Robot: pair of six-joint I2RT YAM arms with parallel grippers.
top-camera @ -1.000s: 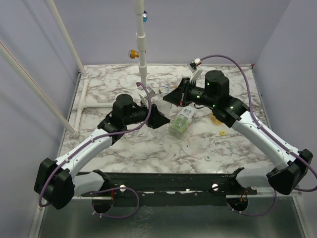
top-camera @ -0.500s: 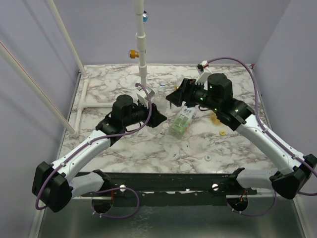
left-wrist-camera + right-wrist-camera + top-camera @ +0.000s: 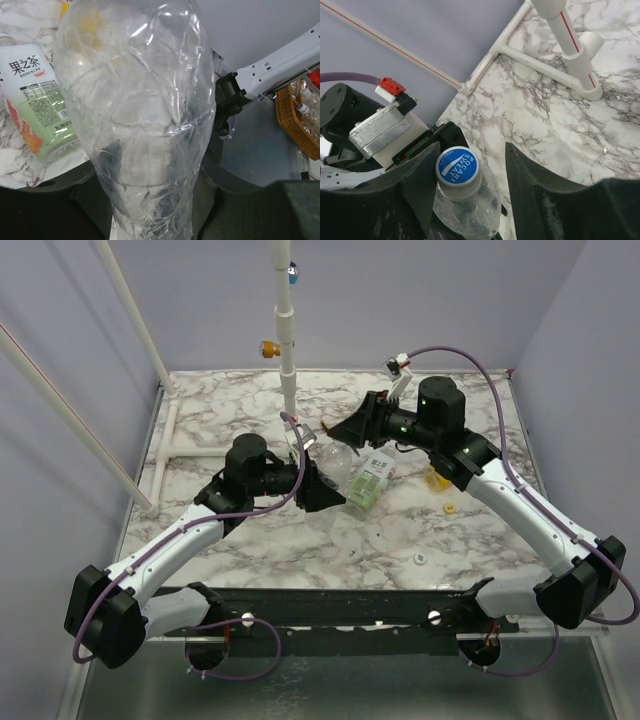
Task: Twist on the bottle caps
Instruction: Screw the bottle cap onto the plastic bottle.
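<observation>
**Blue cap sits between spread fingers, bottle pinned by the other arm**

From where I stand, the left gripper (image 3: 318,487) is pressed onto the lower body of a clear crumpled bottle (image 3: 145,125) and holds it off the marble table (image 3: 300,535). In the overhead view the bottle's long axis runs from about 7 o'clock at the left gripper up to 1 o'clock, so its neck points towards the other arm.

The right gripper (image 3: 472,155) is right at that neck. Its own camera looks almost straight down onto the blue cap (image 3: 457,166) (the Pocari Sweat print is easy to read). The cap sits on the bottle mouth, though I cannot tell how far it is threaded. The jaws are spread, with the cap between them. It lies off-centre in that view, hard by the finger at 9 o'clock, with an open gap on the 3 o'clock side. Nothing is pinched yet.

My judgement is that the coming move turns on this offset. The right gripper comes in from the side, across the bottle's axis, and it would need to shift slightly towards 9 o'clock before closing and twisting.

A labelled bottle (image 3: 368,480) lies on its side at 3 o'clock from the left gripper. A yellow cap (image 3: 450,508) and a whitish cap (image 3: 421,559) lie loose well apart from it, nearer the right arm.
</observation>
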